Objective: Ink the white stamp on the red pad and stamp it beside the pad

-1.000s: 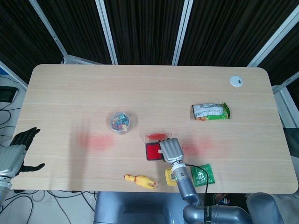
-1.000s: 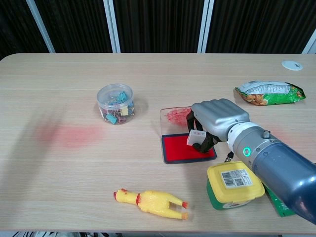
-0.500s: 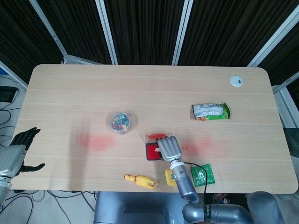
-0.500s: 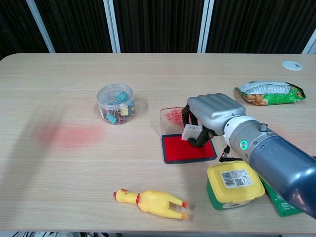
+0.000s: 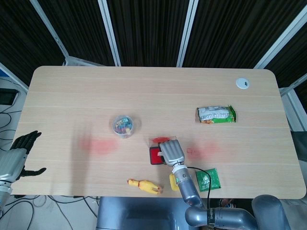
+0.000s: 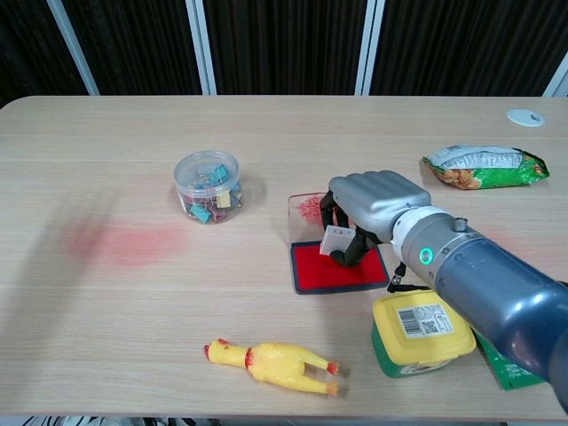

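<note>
Chest view: my right hand holds the stamp over the ink pad.

I see the black fingers curled round the small white block, which sits above the flat red rectangle of the pad; I cannot tell whether its face touches the ink. A clear lid smeared red lies just behind the pad on the pale wood table. From the head camera my left hand hangs off the table's edge, dark fingers spread and empty, its arm cut off by the frame.
</note>
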### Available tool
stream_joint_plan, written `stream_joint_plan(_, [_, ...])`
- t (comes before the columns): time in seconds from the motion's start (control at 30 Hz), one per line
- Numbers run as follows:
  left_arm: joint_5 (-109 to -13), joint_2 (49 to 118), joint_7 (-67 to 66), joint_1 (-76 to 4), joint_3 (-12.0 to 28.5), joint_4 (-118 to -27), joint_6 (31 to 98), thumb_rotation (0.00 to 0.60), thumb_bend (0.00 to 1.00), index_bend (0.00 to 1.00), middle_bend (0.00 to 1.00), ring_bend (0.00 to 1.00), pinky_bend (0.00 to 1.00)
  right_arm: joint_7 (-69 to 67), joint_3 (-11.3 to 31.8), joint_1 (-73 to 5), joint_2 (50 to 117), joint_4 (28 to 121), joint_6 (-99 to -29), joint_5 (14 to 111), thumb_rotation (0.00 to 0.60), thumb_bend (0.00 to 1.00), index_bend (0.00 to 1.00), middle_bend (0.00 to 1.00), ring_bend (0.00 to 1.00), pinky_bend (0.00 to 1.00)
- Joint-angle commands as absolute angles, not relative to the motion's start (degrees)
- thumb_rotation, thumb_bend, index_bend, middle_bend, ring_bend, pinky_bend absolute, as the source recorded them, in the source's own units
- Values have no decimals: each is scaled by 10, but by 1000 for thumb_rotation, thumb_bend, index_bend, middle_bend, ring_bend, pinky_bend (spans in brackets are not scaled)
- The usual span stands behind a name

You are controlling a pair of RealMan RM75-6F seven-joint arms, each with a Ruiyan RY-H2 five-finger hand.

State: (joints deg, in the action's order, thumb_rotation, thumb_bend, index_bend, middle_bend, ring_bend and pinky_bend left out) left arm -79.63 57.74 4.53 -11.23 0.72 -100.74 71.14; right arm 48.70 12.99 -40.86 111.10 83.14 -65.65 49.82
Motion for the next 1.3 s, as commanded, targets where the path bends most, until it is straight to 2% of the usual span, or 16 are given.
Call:
stream_joint_plan(0.03, [-796,577,45,-112,7,-1008,711,600,0,0,0,0,0,489,130,-410,1113,830,-656,492,600,574,730,616,542,613])
stream_joint_plan(0.93, [-796,578,44,-113,7,-1008,711,600,0,0,0,0,0,471,118,-408,1128,803,-654,485,600,574,731,616,542,613])
stream_joint_plan(1.3, [-796,578,45,-112,7,-1009,710,600,0,0,0,0,0,465,129,-411,1121,826,-666,497,600,573,731,616,542,613])
